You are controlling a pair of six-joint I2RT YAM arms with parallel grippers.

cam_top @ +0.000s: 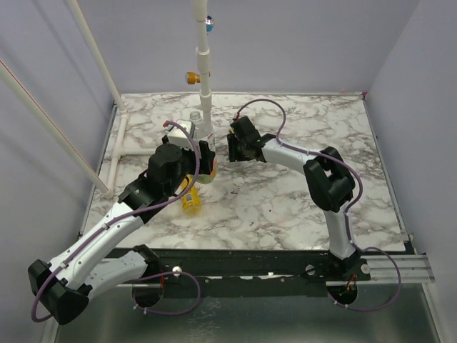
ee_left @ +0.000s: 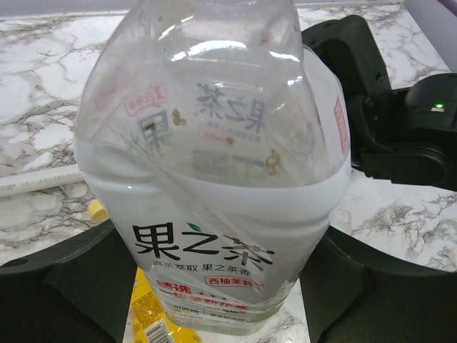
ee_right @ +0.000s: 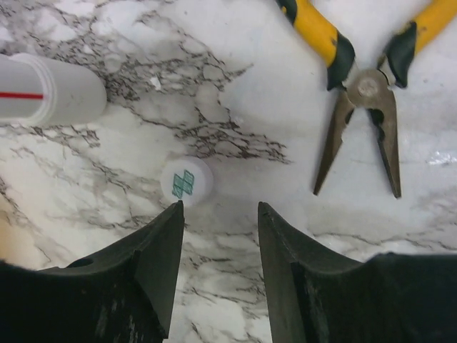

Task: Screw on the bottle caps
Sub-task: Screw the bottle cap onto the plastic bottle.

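Note:
My left gripper [ee_left: 228, 286] is shut on the clear bottle [ee_left: 214, 164] with the green-and-white label, its fingers pressing both sides low on the body. In the top view this bottle [cam_top: 204, 143] stands upright near the white pole. The yellow bottle [cam_top: 191, 199] lies on the table under my left wrist, and a part of it shows below the clear bottle [ee_left: 150, 314]. A whitish cap [ee_right: 186, 181] with a green mark lies flat on the marble just beyond my right gripper's left fingertip. My right gripper [ee_right: 221, 205] is open, with only bare table between its fingers.
Yellow-handled pliers [ee_right: 364, 93] lie spread open to the right of the cap. A white pipe [ee_right: 50, 89] lies at the left. An upright white pole [cam_top: 205, 71] at the back carries a yellow knob [cam_top: 192, 77] and a blue one [cam_top: 209, 23].

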